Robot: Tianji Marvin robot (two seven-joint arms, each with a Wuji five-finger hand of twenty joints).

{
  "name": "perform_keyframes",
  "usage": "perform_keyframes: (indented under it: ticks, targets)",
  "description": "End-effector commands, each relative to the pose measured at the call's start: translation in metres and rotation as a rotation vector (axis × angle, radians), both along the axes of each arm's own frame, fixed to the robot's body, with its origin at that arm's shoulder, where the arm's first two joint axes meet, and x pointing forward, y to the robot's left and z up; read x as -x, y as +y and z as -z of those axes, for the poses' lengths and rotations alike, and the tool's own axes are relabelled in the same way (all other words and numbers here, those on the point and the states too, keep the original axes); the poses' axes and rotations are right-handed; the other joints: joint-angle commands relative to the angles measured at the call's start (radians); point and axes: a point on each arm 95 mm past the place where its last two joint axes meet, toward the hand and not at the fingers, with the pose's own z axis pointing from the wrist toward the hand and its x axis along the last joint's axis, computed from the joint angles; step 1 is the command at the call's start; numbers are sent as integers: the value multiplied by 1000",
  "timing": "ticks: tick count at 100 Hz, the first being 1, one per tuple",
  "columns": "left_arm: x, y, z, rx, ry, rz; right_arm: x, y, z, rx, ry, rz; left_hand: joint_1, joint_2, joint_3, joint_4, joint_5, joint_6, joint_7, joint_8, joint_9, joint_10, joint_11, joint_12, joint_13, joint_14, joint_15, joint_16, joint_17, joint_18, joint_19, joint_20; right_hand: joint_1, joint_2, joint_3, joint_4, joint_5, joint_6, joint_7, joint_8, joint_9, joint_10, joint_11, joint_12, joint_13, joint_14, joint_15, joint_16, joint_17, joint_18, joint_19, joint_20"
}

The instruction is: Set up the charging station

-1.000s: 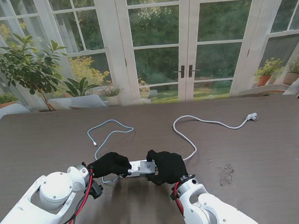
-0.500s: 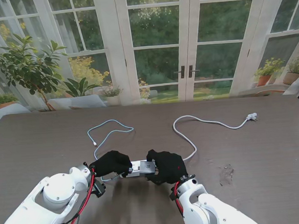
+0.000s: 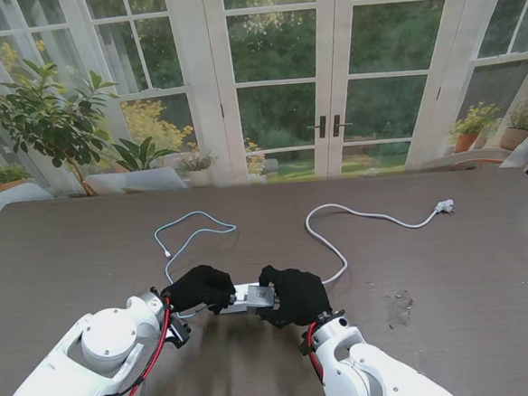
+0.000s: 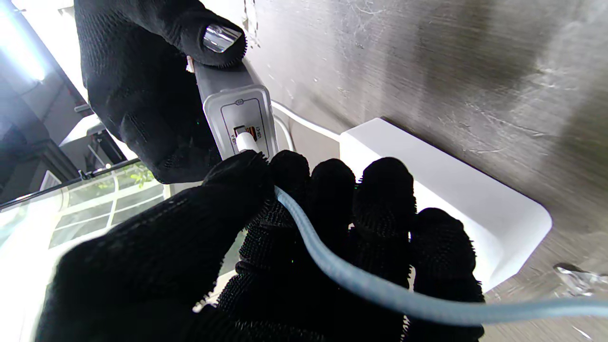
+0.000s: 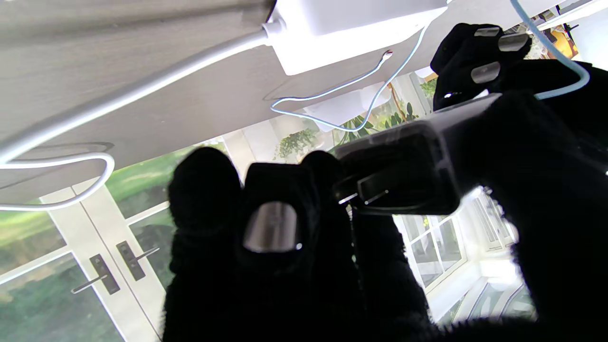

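Note:
Both black-gloved hands meet at the near middle of the table. My right hand [image 3: 295, 295] is shut on a grey charger [image 3: 253, 297], whose prongs [image 5: 365, 197] show in the right wrist view. My left hand [image 3: 198, 289] pinches the white plug [image 4: 245, 141] of a light blue cable [image 3: 194, 232] against the charger's USB port face [image 4: 244, 128]. How deep the plug sits I cannot tell. Under the hands lies a white power strip [image 4: 451, 204], and its white cord [image 3: 365, 214] runs to a plug [image 3: 444, 207] at the far right.
The blue cable's free end [image 3: 166, 254] lies on the table beyond the hands and a little to their left. A pale smear [image 3: 400, 308] marks the wood to the right. Potted plants [image 3: 45, 114] and glass doors stand beyond the table's far edge.
My left arm has crept a little to the right, pressing its hand closer to the charger. The right hand and the charger have stayed almost still.

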Motion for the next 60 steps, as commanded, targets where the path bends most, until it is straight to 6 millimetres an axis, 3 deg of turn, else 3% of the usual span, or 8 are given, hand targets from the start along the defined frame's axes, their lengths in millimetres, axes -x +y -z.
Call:
perform_keyframes:
  ticks: [1,60]
  targets:
    - [2,-11,0,24,3,26,4,11,-1,-17,12,-24,30,-17,38,-38,20,-95,71,13,35,-24,15,13,45,-33,29,12,24,5,56,-5,151,94,199,56,64,-124,392,64,79,-100,55,29,35,-45,24,-701,13,-17,43,7]
    - [-2,-22,6,62,-2,12,5,18,4,-57,35,-6,25,-24,42,-36,40,-86,62,-5,53,-15,11,-20,81,-43,20,13,59,17,72,-26,163,76,215,53,78,-108,387,84,101,-90,51,44,36,-63,52,-682,48,-8,34,7]
